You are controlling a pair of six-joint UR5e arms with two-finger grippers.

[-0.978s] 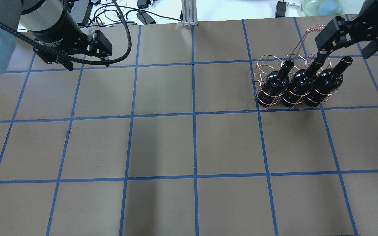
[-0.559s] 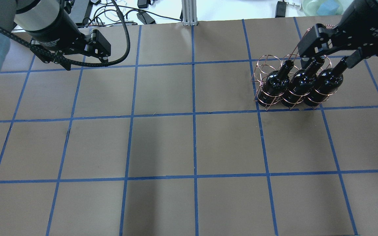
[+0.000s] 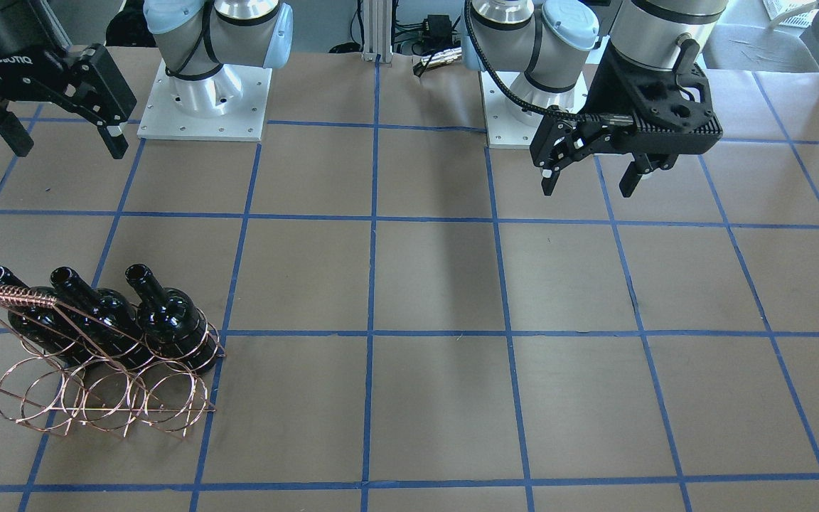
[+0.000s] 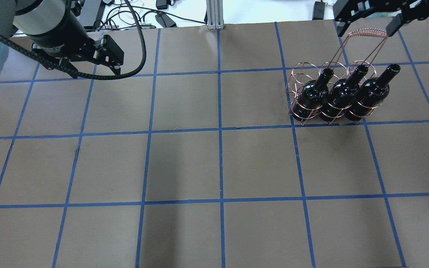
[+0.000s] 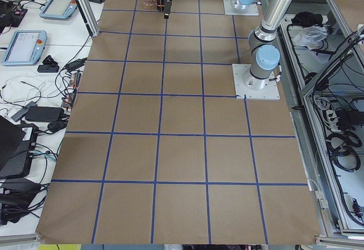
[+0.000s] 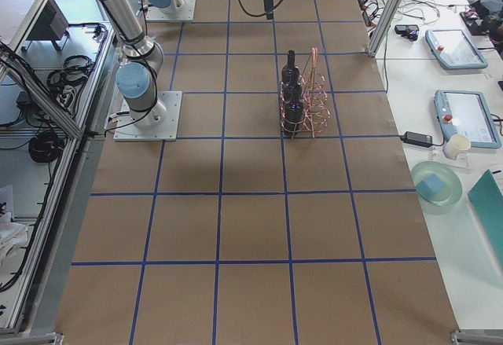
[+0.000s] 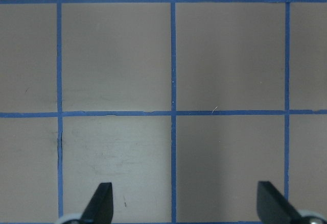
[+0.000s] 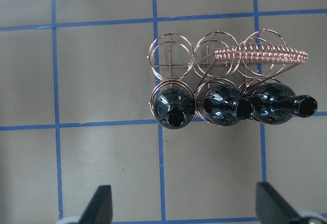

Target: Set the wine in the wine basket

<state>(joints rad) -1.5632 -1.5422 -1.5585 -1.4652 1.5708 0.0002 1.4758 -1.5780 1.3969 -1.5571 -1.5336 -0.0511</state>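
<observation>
While both arms hung above the brown tabletop, the three black wine bottles stood upright side by side in the copper wire wine basket, filling the row of rings nearer the robot. In the overhead view the basket sat at about two o'clock on the tabletop, its wire-wrapped handle rising toward twelve o'clock. The right end effector hovered above and clear of the basket, its fingers spread wide and gripping nothing. In its wrist view the bottles lay at twelve o'clock from the fingertips, mouths toward the camera. The left end effector hung at about ten o'clock in the overhead view, well apart from the basket. It was likewise released, over bare paper crossed by blue tape lines.
</observation>
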